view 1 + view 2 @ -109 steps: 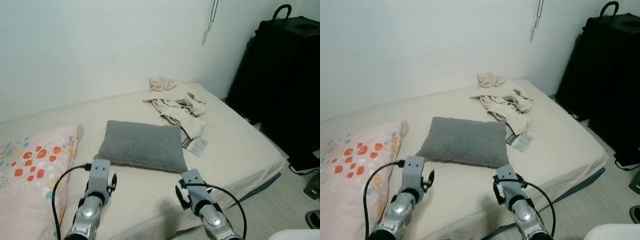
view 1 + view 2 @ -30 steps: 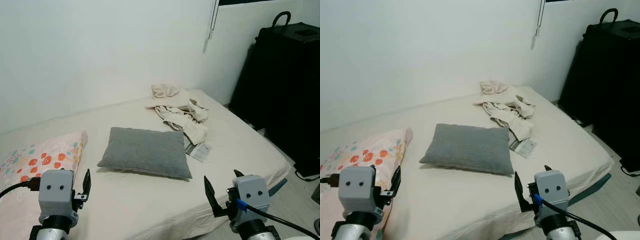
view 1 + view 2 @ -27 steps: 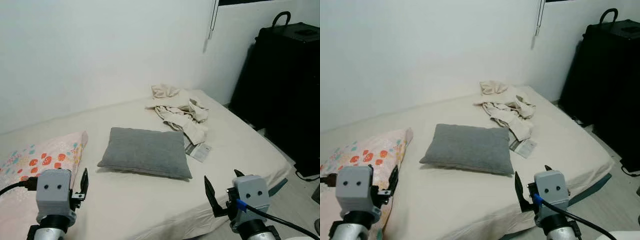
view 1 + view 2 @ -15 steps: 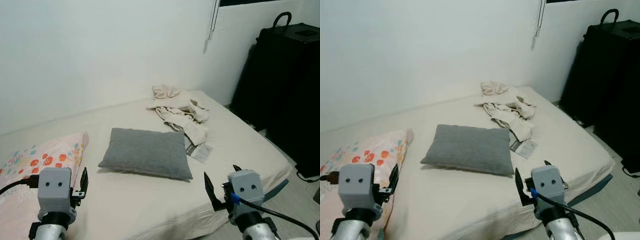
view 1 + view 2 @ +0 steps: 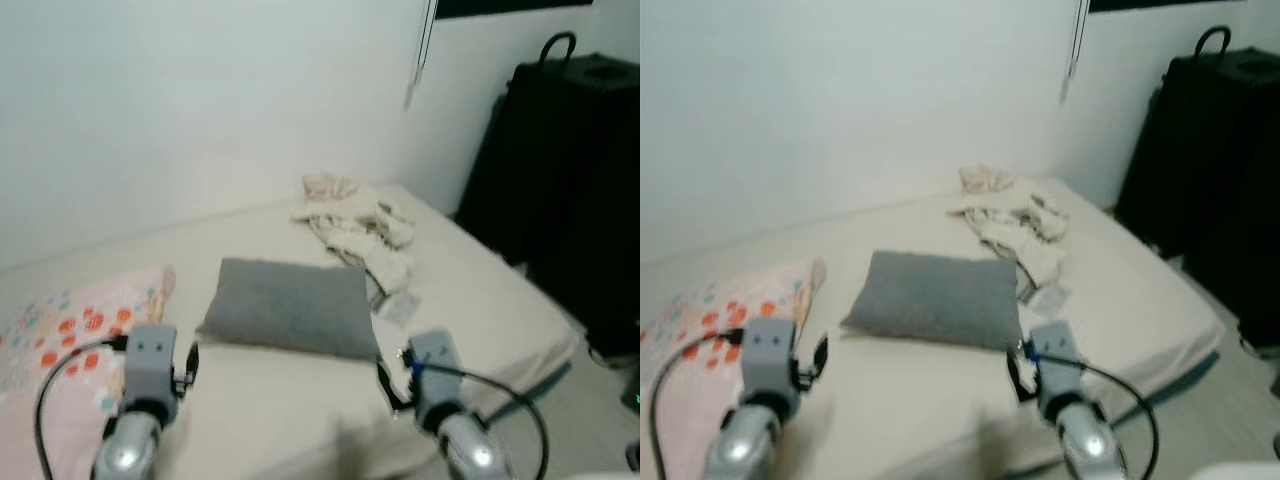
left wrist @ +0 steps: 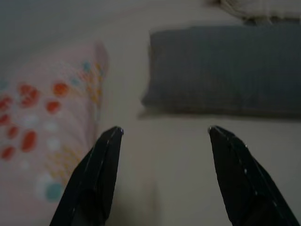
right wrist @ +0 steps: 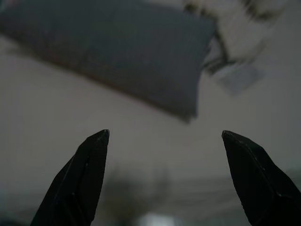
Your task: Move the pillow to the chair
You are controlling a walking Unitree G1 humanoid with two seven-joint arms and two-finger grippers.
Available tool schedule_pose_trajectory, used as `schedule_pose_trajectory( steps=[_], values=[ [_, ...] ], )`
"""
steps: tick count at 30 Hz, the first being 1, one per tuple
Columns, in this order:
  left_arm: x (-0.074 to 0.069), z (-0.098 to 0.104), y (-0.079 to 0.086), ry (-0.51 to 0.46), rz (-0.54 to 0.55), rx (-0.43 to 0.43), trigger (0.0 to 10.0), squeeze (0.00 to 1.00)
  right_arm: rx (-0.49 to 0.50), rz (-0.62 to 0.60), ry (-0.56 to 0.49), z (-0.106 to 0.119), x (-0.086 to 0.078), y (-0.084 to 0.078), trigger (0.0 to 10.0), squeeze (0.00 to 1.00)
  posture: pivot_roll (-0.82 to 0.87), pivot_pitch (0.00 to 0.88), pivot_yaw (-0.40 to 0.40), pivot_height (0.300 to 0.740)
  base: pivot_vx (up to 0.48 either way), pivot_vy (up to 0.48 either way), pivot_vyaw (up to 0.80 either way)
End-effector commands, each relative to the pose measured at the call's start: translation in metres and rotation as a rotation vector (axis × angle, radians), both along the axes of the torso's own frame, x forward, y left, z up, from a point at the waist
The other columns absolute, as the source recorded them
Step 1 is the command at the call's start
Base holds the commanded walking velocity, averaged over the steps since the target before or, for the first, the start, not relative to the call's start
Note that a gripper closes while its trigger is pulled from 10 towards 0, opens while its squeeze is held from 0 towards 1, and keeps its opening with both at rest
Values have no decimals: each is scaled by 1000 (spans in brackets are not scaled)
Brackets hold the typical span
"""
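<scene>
Well, the grey pillow [image 5: 287,308] lies flat mid-bed [image 5: 480,300], between a patterned pillow [image 5: 60,335] and what look, through the blur, like crumpled clothes [image 5: 355,225], while both the left gripper [image 6: 162,132] and right gripper [image 7: 164,136] hover spread wide, short of its near edge.

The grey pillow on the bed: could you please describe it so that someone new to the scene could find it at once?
Start from the cream bed against the white wall. The grey pillow lies flat near its middle, between a pink spotted pillow on the robot's left and a heap of pale crumpled clothes further back on the right. It is the bed's one plain dark grey rectangle.
</scene>
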State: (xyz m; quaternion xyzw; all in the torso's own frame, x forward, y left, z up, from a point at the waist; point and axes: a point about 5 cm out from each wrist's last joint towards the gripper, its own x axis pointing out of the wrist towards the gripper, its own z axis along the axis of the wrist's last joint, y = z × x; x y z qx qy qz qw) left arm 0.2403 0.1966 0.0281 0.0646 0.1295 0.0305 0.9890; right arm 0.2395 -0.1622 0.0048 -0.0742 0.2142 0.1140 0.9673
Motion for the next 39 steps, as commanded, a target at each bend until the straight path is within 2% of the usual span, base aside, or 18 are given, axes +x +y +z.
schedule_pose_trajectory(
  steps=[1, 2, 3, 6, 9, 10, 12, 13, 14, 15, 19, 22, 24, 28, 30, 32, 39],
  values=[
    [2, -13, -11, 52, -54, 24, 10000, 0, -19, 17, 32, -9, 2, 2, 10000, 0, 22, 14, 16, 740, 0, 0, 0],
    [3, -20, -17, 84, -93, 41, 10000, 0, -42, 20, 55, -14, 3, 2, 10000, 0, 22, 13, 12, 740, 0, 0, 0],
    [3, -20, -17, 84, -93, 41, 10000, 0, -42, 20, 55, -14, 3, 2, 10000, 0, 22, 13, 12, 740, 0, 0, 0],
    [5, -30, -31, 130, -124, 0, 10000, 0, -22, -55, 87, -21, 8, 0, 10000, 0, 10, 7, 14, 740, 0, 0, 0],
    [5, -38, -44, 160, -177, -11, 10000, 0, 0, -75, 116, -29, 8, 6, 10000, 0, 8, 4, 17, 740, 0, 0, 0],
    [5, -38, -44, 160, -177, -11, 10000, 0, 0, -75, 116, -29, 8, 6, 10000, 0, 8, 4, 17, 740, 0, 0, 0],
    [3, -48, -45, 207, -166, -27, 10000, 0, -9, -12, 185, -40, 3, 16, 10000, 0, 16, 0, 18, 740, 0, 0, 0],
    [3, -52, -43, 223, -151, -36, 10000, 0, -2, -6, 232, -46, 1, 17, 10000, 0, 17, 0, 18, 740, 0, 0, 0],
    [3, -52, -43, 223, -151, -36, 10000, 0, -2, -6, 232, -46, 1, 17, 10000, 0, 17, 0, 18, 740, 0, 0, 0],
    [2, -56, -40, 242, -132, -53, 10000, 0, 29, -18, 302, -53, -4, 16, 10000, 0, 19, 0, 19, 740, 0, 0, 0],
    [0, -61, -45, 284, -164, -83, 10000, 0, 58, 4, 364, -59, -11, 20, 10000, 0, 32, 0, 11, 740, 0, 0, 0],
    [-3, -66, -48, 324, -187, -88, 10000, 0, 44, 49, 399, -64, -16, 24, 10000, 0, 37, 0, 6, 740, 0, 0, 0],
    [-7, -73, -51, 390, -195, -113, 10000, 0, 18, 68, 482, -71, -24, 25, 10000, 0, 39, 0, 3, 740, 0, 0, 0],
    [-8, -76, -52, 429, -203, -119, 10000, 0, -9, 75, 558, -77, -32, 24, 10000, 0, 34, 0, 7, 740, 0, 0, 0],
    [-11, -82, -49, 497, -181, -84, 10000, 0, -24, 49, 647, -84, -41, 20, 10000, 0, 35, 0, 7, 740, 0, 0, 0],
    [-11, -83, -47, 513, -167, -68, 10000, 0, -16, 39, 666, -85, -43, 20, 10000, 0, 36, 0, 8, 740, 0, 0, 0],
    [-13, -87, -52, 553, -234, -6, 10000, 0, 8, 22, 704, -87, -46, 19, 10000, 0, 38, 0, 9, 740, 0, 0, 0]
  ],
)
